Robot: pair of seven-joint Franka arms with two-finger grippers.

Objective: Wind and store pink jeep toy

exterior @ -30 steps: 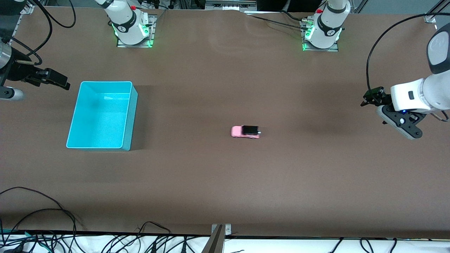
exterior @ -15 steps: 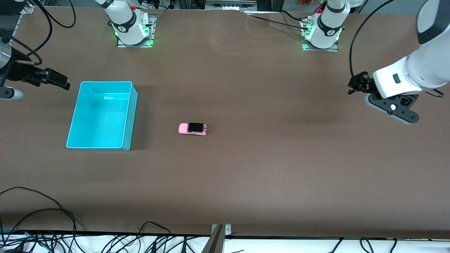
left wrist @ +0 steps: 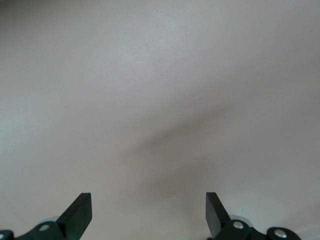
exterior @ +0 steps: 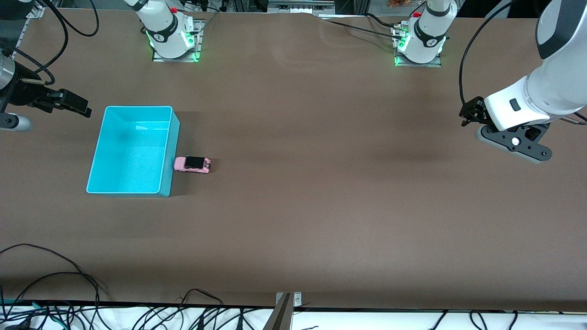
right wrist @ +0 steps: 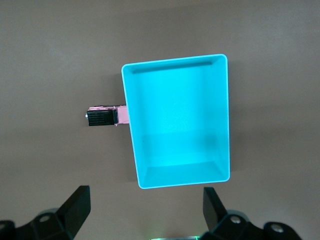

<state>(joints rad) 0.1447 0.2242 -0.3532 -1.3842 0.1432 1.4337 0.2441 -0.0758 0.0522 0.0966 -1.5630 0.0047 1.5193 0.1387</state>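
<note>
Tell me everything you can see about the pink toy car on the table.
The pink toy car is a tiny boxy jeep, plastic by the look, with a pink body, a black roof and dark wheels. It stands upright on its wheels on the brown table, its nose against the outer side wall of the turquoise bin, toward the right arm's end. Nothing grips it, and both pincers are far from it.

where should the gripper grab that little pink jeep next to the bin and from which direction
Come from straight above and pinch the pink jeep toy across its two long flanks. Its nose sits against the turquoise bin wall, blocking an end-on grip, while both sides look clear.
</note>
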